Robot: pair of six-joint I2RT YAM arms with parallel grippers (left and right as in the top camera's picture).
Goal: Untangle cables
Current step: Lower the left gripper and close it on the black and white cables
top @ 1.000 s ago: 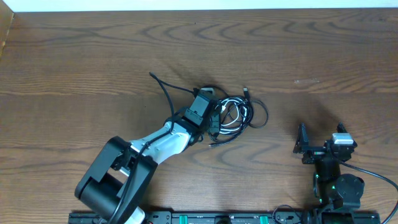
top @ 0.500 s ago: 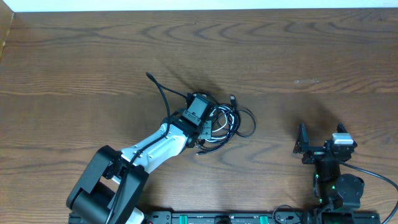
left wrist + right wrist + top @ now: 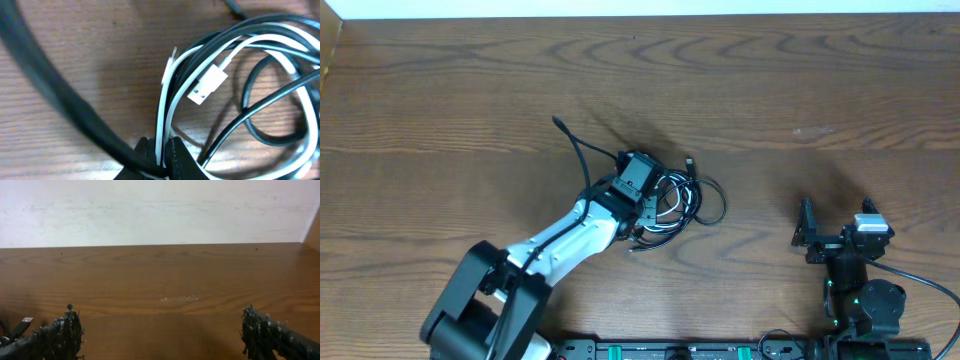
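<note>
Leftward since a second ago have slid the cables [image 3: 685, 198], dragged by the left gripper [image 3: 162, 154] clamped on their black and white strands; nearest, the right gripper [image 3: 837, 222] stays parked, fingers wide apart, then the bundle mid-table [image 3: 440, 90], one black end [image 3: 563, 128] trailing farthest

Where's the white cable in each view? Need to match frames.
Overhead: white cable at picture centre, looped among the black cables.
Left wrist: fills the middle and right; plug near centre, strands pinched at the bottom edge by the left end effector.
Right wrist: not in it, as far as I can tell; only a small plug tip shows at the lower left.
Shared landmark: the wood-grain table, seen in all three.
</note>
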